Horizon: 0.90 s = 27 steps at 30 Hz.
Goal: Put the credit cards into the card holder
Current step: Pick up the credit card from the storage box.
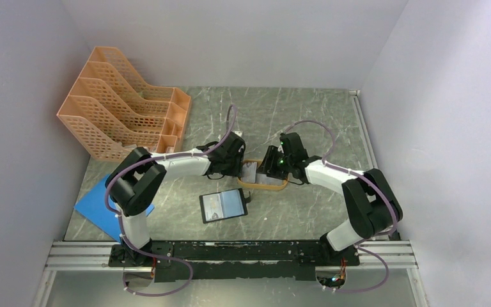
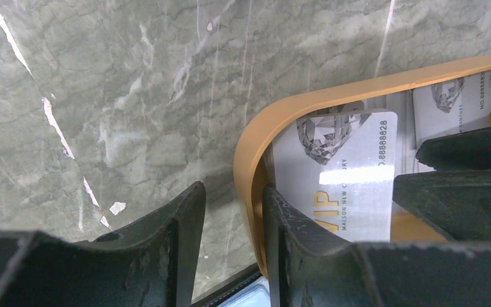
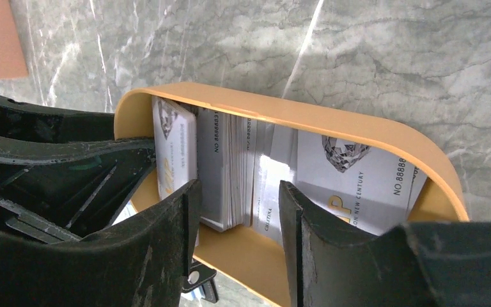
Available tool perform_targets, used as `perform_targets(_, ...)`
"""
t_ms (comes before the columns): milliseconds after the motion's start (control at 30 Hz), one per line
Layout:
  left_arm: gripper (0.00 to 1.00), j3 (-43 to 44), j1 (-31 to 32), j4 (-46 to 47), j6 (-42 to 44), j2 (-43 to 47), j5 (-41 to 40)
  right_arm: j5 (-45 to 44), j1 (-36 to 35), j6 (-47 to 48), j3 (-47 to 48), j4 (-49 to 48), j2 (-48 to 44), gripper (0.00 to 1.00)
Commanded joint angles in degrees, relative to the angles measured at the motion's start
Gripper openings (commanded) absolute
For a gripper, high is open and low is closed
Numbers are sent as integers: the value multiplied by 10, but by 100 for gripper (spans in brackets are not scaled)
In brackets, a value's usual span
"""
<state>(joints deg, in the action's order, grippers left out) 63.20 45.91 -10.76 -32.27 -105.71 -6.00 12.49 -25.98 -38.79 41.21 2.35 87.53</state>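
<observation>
The credit cards (image 3: 227, 166) stand on edge as a stack in an orange oval tray (image 3: 281, 115); one more leans at the right (image 3: 351, 173) and another at the left (image 3: 176, 147). My right gripper (image 3: 240, 185) is open, its fingers either side of the stack without clamping it. My left gripper (image 2: 233, 188) is open and straddles the tray's rim (image 2: 294, 105): one finger stands inside by a card (image 2: 339, 173), the other outside over the table. The card holder (image 1: 224, 204) lies open and flat in front of the tray (image 1: 263, 187), near both grippers (image 1: 246, 167) (image 1: 267, 167).
An orange mesh file rack (image 1: 124, 109) stands at the back left. A flat blue sheet (image 1: 105, 208) lies at the left front, partly under the left arm. The card holder's snap tab (image 3: 198, 281) shows just below the tray. Walls close in the table on three sides.
</observation>
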Motion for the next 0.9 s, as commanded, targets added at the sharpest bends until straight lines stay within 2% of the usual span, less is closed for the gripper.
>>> perform_targets(0, 43, 5, 5, 6, 5, -5, 10, 8, 7, -7, 3, 10, -15, 52)
perform_targets(233, 43, 5, 5, 4, 4, -6, 9, 3, 20, -4, -10, 10, -18, 52)
perform_targets(367, 43, 4, 4, 5, 5, -7, 10, 42, 21, -15, -27, -34, -31, 53)
perform_targets(867, 45, -5, 5, 29, 1, -9, 39, 63, 15, -8, 12, -34, 40, 53)
